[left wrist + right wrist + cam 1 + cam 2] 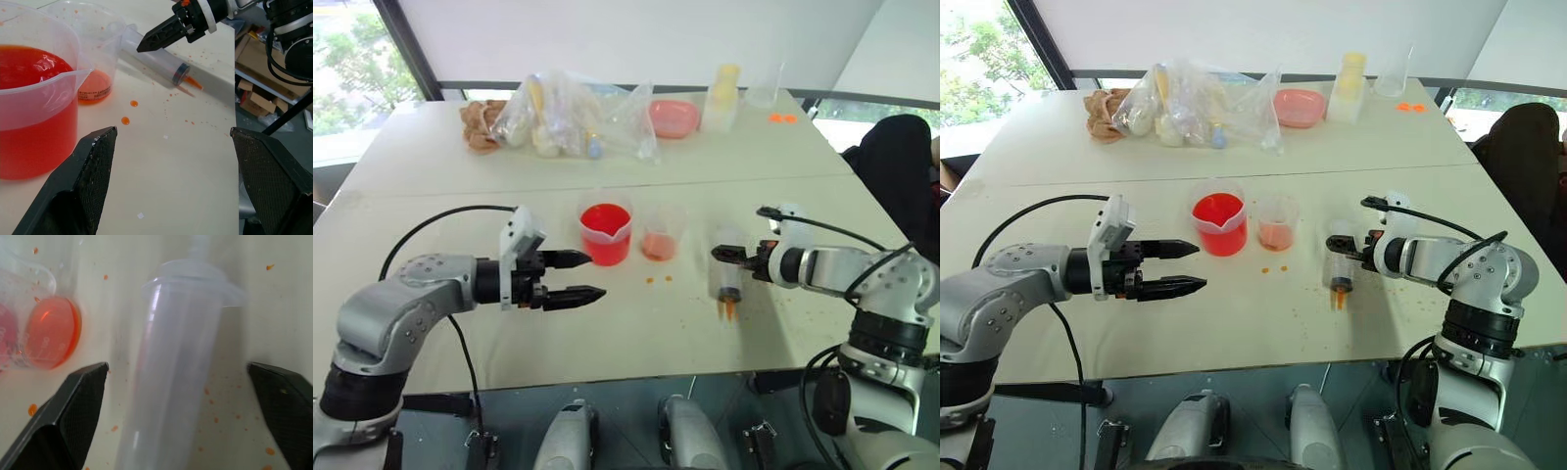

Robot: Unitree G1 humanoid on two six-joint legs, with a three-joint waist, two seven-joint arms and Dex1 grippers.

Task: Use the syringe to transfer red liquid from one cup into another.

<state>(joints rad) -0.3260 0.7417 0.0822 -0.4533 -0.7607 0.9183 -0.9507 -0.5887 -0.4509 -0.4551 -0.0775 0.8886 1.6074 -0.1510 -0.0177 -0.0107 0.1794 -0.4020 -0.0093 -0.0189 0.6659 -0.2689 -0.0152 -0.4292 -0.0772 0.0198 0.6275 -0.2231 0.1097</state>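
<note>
the syringe (728, 284) lies flat on the surface (636, 333), orange nozzle toward the robot, just right of the small cup (659, 241), which holds a thin layer of pale orange liquid. left of that cup stands the spouted cup (605, 233), with plenty of red liquid (604, 221) in it. the right tool (178, 396) sits low over the syringe barrel with its fingers spread wide on either side and not touching it, so the syringe rests free. the left tool (576, 277) hovers just left of the spouted cup, fingers apart and holding nothing. orange drops (129, 111) spot the surface between the cups and the syringe. judging by this, a draw-and-squirt round looks finished and the syringe has been set down; whether more transfer is wanted cannot be told. if it is, the next move calls for the right tool to close squarely on the barrel and lift it without rolling it, then bring the nozzle to the red liquid.
</note>
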